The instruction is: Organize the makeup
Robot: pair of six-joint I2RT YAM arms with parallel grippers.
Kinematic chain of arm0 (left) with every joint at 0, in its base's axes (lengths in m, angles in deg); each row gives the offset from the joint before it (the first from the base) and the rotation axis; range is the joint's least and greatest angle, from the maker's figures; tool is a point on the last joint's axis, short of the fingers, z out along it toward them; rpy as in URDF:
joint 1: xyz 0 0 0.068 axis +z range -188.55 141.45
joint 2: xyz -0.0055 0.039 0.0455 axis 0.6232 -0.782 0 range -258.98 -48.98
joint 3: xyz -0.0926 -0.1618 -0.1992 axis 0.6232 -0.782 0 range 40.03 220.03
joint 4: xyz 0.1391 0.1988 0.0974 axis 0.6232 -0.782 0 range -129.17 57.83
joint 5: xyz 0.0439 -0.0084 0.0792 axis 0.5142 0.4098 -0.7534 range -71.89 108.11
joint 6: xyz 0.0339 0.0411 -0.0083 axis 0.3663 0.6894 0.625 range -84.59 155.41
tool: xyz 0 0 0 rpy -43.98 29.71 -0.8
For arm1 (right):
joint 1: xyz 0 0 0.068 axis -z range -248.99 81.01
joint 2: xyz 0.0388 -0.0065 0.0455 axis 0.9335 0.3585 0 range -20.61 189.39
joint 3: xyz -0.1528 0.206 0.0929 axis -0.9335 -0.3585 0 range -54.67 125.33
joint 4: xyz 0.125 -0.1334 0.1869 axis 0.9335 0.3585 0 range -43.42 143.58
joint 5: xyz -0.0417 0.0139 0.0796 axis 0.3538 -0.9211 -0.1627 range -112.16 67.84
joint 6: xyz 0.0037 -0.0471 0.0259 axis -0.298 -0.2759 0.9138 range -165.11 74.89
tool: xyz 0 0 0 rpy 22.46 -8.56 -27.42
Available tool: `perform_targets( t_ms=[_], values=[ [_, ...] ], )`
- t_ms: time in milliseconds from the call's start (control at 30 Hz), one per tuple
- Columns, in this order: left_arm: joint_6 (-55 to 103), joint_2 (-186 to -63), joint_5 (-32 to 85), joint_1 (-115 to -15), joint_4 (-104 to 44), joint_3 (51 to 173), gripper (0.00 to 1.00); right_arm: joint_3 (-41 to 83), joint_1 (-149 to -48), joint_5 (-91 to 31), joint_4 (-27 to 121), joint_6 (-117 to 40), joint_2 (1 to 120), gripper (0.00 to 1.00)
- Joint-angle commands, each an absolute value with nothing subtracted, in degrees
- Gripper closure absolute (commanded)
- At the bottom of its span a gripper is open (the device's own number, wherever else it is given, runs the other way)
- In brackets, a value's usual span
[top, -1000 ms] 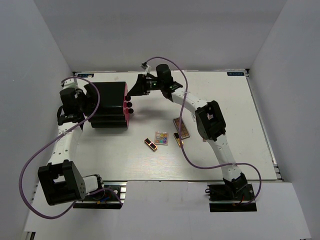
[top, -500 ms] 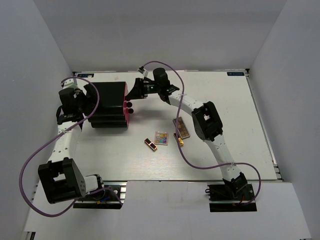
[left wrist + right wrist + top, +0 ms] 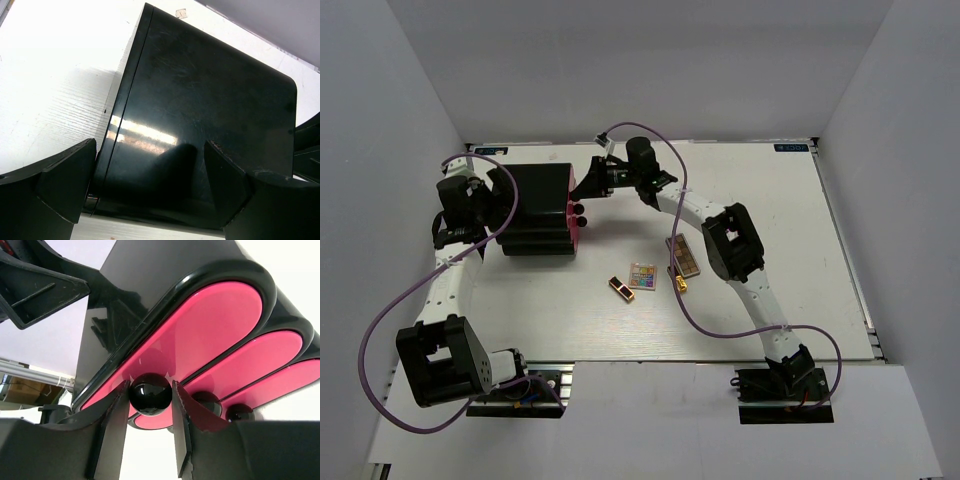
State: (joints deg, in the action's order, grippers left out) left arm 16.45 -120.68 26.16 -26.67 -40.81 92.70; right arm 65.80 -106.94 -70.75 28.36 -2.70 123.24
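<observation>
Overhead rear view of whole table (image 3: 770, 230); both wrist views close on the shared black box (image 3: 535, 200)

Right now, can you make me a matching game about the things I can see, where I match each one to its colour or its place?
Things:
1. top drawer knob
2. drawer fronts
3. square palette
4. left gripper

Matches:
A. shiny pink
B. open wide, at the black box
C. black and round, between the right gripper's fingers
D. many colours, lying flat on the table

Pairs: 1-C, 2-A, 3-D, 4-B
</observation>
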Motion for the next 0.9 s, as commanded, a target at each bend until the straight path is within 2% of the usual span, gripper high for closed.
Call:
perform_targets(
  t_ms=[0,333,867],
  values=[
    [15.9,-120.0,28.1,-26.3,-40.3,93.1,0.02,64.9,-106.7,-70.6,25.5,-3.7,121.7,0.70],
    [15.2,-119.9,28.3,-25.8,-40.0,92.9,0.02,54.0,-102.4,-71.4,23.2,-6.3,115.1,0.76],
    [15.0,-119.4,28.6,-25.3,-39.8,92.9,0.02,46.1,-99.4,-73.0,20.2,-5.9,110.8,0.75]
  ],
)
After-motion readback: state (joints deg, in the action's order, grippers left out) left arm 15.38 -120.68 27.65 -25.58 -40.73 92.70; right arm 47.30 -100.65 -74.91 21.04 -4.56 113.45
